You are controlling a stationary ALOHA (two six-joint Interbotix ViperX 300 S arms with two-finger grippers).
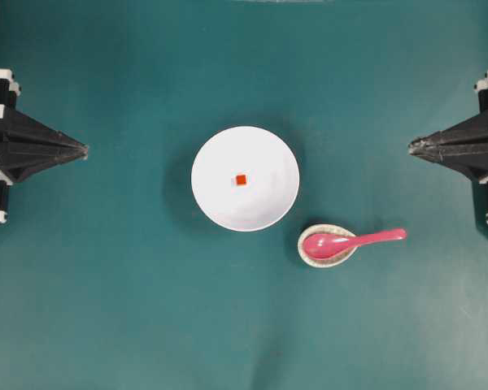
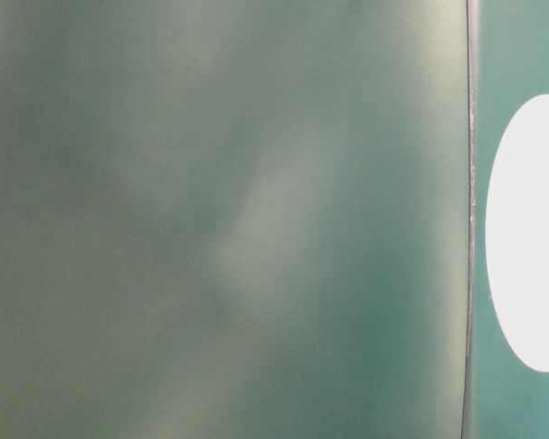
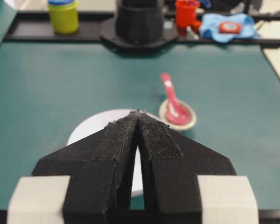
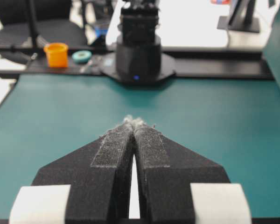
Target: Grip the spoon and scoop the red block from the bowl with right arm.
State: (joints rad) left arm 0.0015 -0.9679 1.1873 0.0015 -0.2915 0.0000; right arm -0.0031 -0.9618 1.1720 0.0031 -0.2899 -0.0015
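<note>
A large white bowl [image 1: 245,179] stands mid-table with a tiny red block [image 1: 241,179] in its centre. To its lower right the pink spoon [image 1: 350,241] rests with its scoop in a small speckled oval dish [image 1: 328,246], handle pointing right. In the left wrist view the spoon [image 3: 172,102] lies beyond the bowl [image 3: 91,127], whose block is hidden. My right gripper [image 1: 411,147] is shut and empty at the right edge, well apart from the spoon; its tips [image 4: 134,121] meet. My left gripper [image 1: 84,149] is shut and empty at the left edge, its tips [image 3: 138,112] closed.
Teal mat covers the table. The table-level view is a blur of mat with part of the bowl [image 2: 531,238] at the right. Off the mat's far edges stand a yellow jar [image 3: 63,16], a red cup [image 3: 186,13], an orange cup [image 4: 56,54] and the arm bases.
</note>
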